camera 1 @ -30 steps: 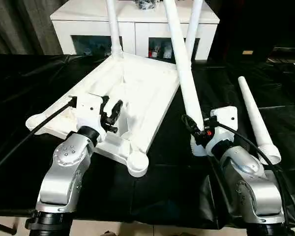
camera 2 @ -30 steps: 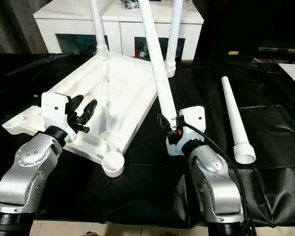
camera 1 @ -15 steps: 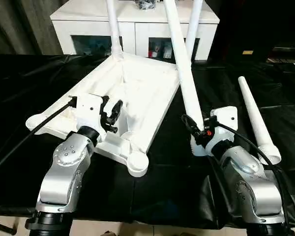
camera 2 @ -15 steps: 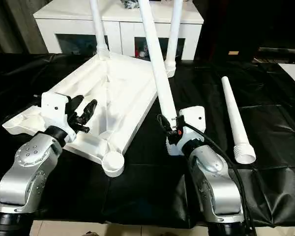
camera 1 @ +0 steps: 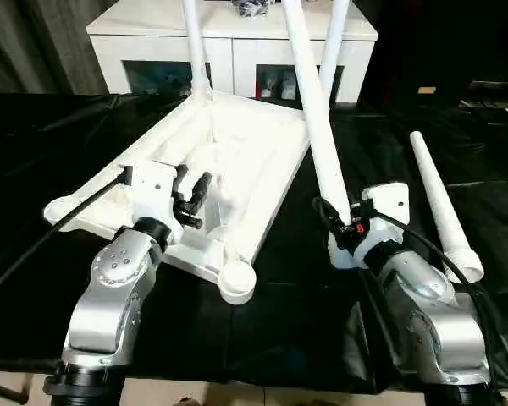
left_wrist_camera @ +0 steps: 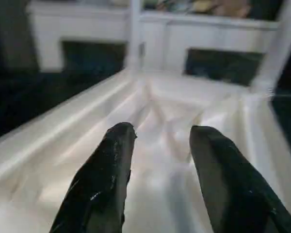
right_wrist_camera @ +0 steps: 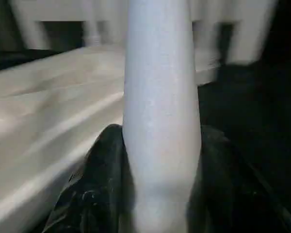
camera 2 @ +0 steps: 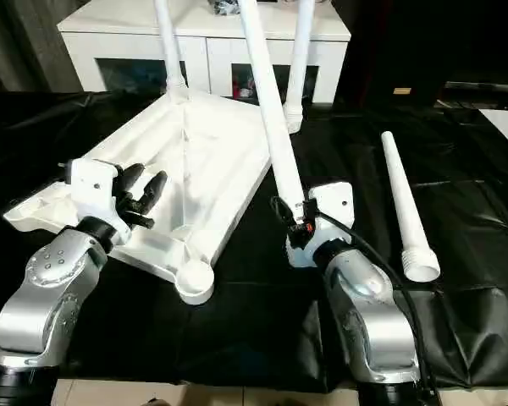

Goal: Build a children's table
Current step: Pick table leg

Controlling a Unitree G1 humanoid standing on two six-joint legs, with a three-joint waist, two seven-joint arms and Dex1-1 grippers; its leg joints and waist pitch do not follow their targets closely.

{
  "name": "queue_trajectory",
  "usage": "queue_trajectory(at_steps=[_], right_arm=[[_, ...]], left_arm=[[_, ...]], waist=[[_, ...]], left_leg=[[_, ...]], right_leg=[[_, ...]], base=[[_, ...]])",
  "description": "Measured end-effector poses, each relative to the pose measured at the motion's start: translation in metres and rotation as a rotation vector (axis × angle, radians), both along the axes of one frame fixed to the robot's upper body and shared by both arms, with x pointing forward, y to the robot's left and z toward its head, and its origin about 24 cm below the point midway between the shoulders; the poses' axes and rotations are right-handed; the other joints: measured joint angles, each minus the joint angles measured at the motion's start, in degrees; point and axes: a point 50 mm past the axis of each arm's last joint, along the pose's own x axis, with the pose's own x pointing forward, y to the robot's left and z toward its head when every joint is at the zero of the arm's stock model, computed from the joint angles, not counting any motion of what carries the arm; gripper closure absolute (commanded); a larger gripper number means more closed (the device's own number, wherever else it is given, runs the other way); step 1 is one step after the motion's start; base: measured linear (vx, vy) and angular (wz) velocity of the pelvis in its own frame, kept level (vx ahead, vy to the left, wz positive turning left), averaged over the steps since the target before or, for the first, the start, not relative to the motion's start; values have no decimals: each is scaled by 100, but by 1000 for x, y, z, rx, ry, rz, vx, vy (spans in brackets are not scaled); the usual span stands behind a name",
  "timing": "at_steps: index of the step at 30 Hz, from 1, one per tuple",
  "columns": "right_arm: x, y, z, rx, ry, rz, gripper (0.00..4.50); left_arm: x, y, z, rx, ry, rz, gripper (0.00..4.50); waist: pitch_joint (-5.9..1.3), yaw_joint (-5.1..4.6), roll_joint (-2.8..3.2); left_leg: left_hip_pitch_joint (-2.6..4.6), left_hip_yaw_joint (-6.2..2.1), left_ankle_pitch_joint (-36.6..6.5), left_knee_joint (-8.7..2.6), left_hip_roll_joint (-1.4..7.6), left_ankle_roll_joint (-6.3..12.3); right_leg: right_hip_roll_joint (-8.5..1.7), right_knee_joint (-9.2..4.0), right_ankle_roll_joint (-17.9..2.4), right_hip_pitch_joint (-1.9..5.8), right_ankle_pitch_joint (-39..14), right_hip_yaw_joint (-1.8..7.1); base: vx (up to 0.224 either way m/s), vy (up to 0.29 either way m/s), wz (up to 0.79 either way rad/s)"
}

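Black cloth [camera 1: 288, 321]; white children's table [camera 1: 237, 161] inverted, ribbed underside up, two legs upright.

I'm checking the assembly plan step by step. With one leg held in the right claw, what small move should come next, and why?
Probably swing the held leg left so its thick end, now beside the tabletop, sits over the empty near corner socket. The right claw is shut on it, and the open left claw hovers over the tabletop's underside.
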Motion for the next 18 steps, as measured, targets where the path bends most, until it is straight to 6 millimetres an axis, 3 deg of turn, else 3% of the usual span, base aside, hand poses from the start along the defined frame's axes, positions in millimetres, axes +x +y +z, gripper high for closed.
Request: queue_trajectory(at_steps=[4, 8, 11, 12, 13, 14, 15, 17, 18], right_arm=[[3, -1, 6, -41, -36, 1, 265], [3, 13, 2, -13, -20, 49, 265], [10, 20, 12, 74, -45, 73, 265], [14, 24, 16, 131, -61, 86, 265], [17, 27, 21, 172, -81, 94, 265], [23, 35, 24, 263, -100, 146, 265], [28, 43, 26, 310, -103, 195, 265], [35, 53, 16, 343, -74, 295, 265], [39, 54, 9, 344, -49, 312, 265]], left_arm=[[-6, 14, -5, 37, 20, 71, 228], [-8, 13, 2, 30, -9, 83, 228], [-8, 11, 6, 60, -35, 31, 228], [-8, 10, 7, 60, -49, 1, 228], [-8, 7, 9, 55, -63, -27, 228], [-8, 6, 10, 50, -71, -79, 211], [-8, 5, 12, 58, -82, -117, 201], [-6, -2, 15, 55, -103, -194, 191], [-5, -5, 17, 54, -113, -225, 179]], waist=[[-2, 42, -86], [2, 77, -167], [-3, 58, -226], [18, 61, -168], [-1, 48, -172], [14, 26, -77], [6, 19, -25], [-12, 20, 135], [-9, 47, 165]], left_leg=[[-3, -7, 11, 8, 17, -18], [-9, -1, 11, 11, 14, -18], [-10, 1, 11, 11, 14, -18], [-10, -7, 11, 16, 14, -18], [-6, -2, 11, 20, 14, -18], [-5, -1, 10, 24, 11, -17], [-9, 0, 10, 29, 6, -16], [-6, -3, 8, 28, -11, -13], [-7, -4, 8, 27, -13, -13]], right_leg=[[12, -11, 2, 6, 3, 4], [1, -12, 4, 8, 3, 7], [0, -11, 15, 3, 13, 8], [1, -11, 14, 4, 14, 3], [1, -13, 13, 6, 19, 11], [1, -24, 8, 12, 28, 13], [-3, -22, 4, 10, 32, 16], [-17, -23, -24, 14, 53, 19], [-20, -14, -26, 13, 53, 17]], base=[[0, 0, 0], [0, 0, 0], [0, 0, 0], [0, 0, 0], [0, 0, 0], [0, 0, 0], [0, 0, 0], [0, 0, 0], [0, 0, 0]])
